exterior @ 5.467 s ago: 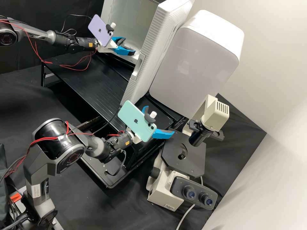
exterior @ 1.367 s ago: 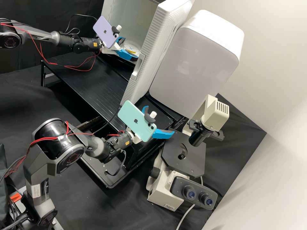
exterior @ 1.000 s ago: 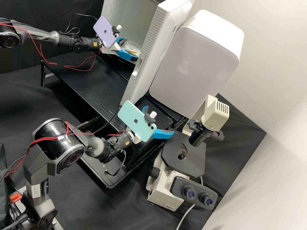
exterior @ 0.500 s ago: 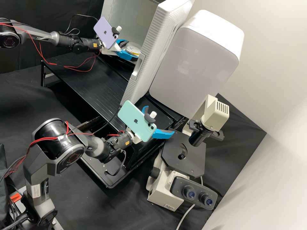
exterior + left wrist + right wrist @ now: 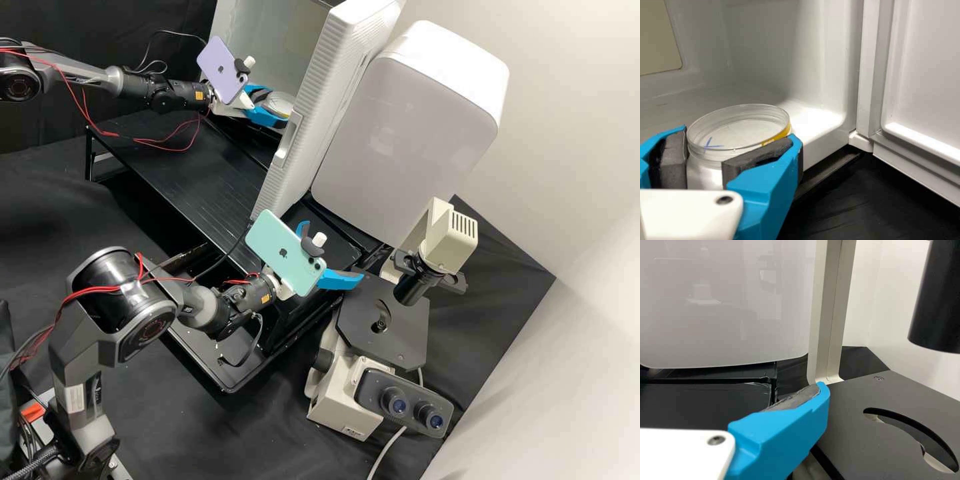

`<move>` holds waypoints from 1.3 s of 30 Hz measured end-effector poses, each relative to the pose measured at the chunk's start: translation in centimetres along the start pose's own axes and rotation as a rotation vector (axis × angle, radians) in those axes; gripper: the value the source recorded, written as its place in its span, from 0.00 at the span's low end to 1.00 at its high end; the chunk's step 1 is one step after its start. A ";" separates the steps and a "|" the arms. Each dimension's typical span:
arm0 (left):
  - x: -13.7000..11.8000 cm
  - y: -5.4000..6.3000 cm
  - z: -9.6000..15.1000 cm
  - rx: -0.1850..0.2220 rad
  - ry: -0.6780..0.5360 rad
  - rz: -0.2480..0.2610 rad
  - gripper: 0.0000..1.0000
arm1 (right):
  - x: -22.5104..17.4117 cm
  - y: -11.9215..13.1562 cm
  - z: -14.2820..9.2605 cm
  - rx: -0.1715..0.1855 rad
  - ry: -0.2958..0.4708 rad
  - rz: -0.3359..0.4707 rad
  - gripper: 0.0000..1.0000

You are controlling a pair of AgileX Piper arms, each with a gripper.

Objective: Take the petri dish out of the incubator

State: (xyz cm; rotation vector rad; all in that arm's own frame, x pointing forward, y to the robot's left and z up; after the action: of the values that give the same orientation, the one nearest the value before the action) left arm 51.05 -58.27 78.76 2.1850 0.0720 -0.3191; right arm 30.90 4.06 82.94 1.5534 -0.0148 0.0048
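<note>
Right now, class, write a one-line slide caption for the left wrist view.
Blue fingers grip a clear petri dish marked with a blue cross, just inside the open white incubator.

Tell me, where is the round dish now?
The petri dish is held in the left gripper at the open incubator's front edge, near the top of the high view.
</note>
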 end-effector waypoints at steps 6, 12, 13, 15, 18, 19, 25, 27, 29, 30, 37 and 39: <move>0.0 -0.1 0.0 0.003 0.001 -0.004 0.00 | 0.0 0.0 0.0 0.000 0.000 0.000 1.00; -0.2 -0.3 0.0 0.006 -0.002 0.007 0.00 | 0.0 0.0 0.0 0.000 0.000 0.000 1.00; -0.2 -0.4 -0.1 0.006 -0.002 0.008 0.00 | 0.0 0.0 0.0 0.000 0.000 0.000 1.00; -0.2 -0.5 -0.1 0.006 -0.003 0.013 0.00 | 0.0 0.0 0.0 0.000 0.000 0.000 1.00; -0.4 -0.7 -0.1 0.002 -0.006 0.022 0.00 | 0.0 0.0 0.0 0.000 0.000 0.000 1.00; -0.5 -0.7 -0.1 0.000 -0.007 0.025 0.00 | 0.0 0.0 0.0 0.000 0.000 0.000 1.00; -1.6 -0.4 -0.5 -0.013 0.002 0.029 0.00 | 0.0 0.0 0.0 0.000 0.000 0.000 1.00; -2.2 -0.1 -0.7 -0.035 0.011 0.030 0.00 | 0.0 0.0 0.0 0.000 0.000 0.000 1.00; -2.6 0.0 -0.7 -0.049 0.014 0.028 0.00 | 0.0 0.0 0.0 0.000 0.000 0.000 1.00; -2.8 0.0 -0.8 -0.057 0.017 0.027 0.00 | 0.0 0.0 0.0 0.000 0.000 0.000 1.00; -3.9 0.4 -0.8 -0.086 0.017 0.033 0.00 | 0.0 0.0 0.0 0.000 0.000 0.000 1.00; -4.2 0.7 -0.7 -0.091 0.015 0.045 0.00 | 0.0 0.0 0.0 0.000 0.000 0.000 1.00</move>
State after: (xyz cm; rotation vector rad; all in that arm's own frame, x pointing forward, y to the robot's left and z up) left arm 47.26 -57.88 80.81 2.0957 0.0444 -0.2690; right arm 30.90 4.06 82.94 1.5534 -0.0148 0.0048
